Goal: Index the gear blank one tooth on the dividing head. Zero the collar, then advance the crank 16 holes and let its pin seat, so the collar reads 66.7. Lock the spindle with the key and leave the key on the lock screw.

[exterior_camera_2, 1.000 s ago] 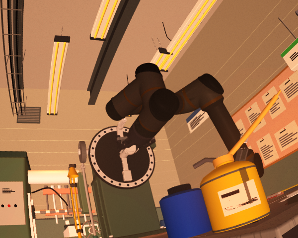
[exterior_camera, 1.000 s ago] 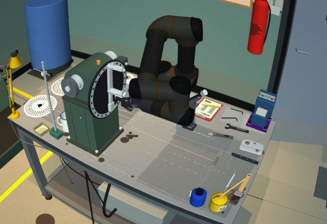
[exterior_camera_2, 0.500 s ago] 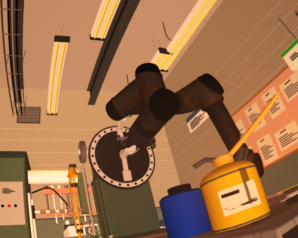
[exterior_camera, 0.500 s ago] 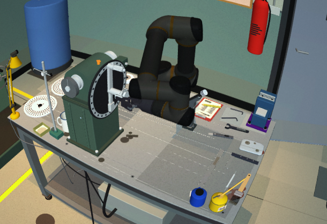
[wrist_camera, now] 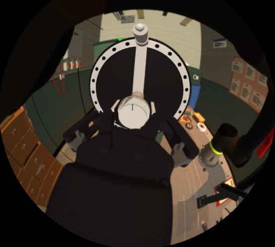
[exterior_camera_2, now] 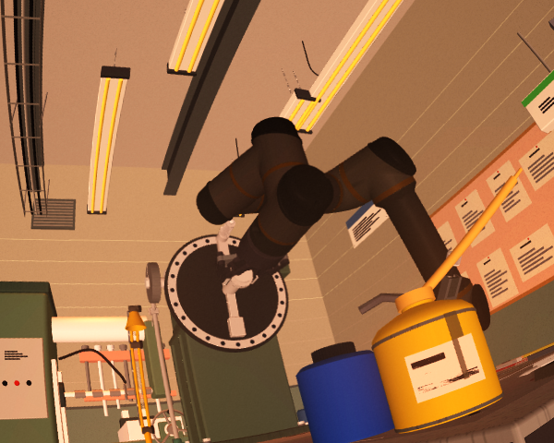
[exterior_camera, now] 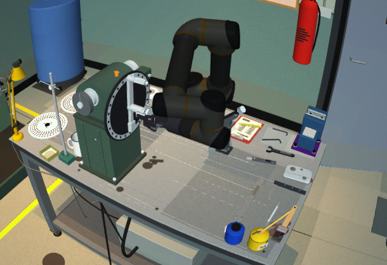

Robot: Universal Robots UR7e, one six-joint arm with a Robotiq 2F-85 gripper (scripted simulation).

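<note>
The pale graduated collar [wrist_camera: 133, 112] sits at the hub of the black index plate [wrist_camera: 139, 74], and my gripper [wrist_camera: 133, 113] is closed around it from the front. The white crank arm [wrist_camera: 139, 67] rises straight up from the hub to its knob [wrist_camera: 140, 33] at the plate's ring of holes. A short black mark on the collar face points up. The plate is mounted on the green dividing head [exterior_camera: 108, 126] at the table's left end. The key with the round white top [exterior_camera: 240, 111] stands behind my arm near the red-framed card [exterior_camera: 246, 128].
The index plate's rim stands right in front of my wrist. A rod stand [exterior_camera: 57, 117], a mug and spare hole plates [exterior_camera: 46, 125] lie left of the head. Wrenches [exterior_camera: 279, 152], a blue box [exterior_camera: 311, 130], a blue jar [exterior_camera: 234, 232] and a yellow oil can [exterior_camera: 258, 238] occupy the right side.
</note>
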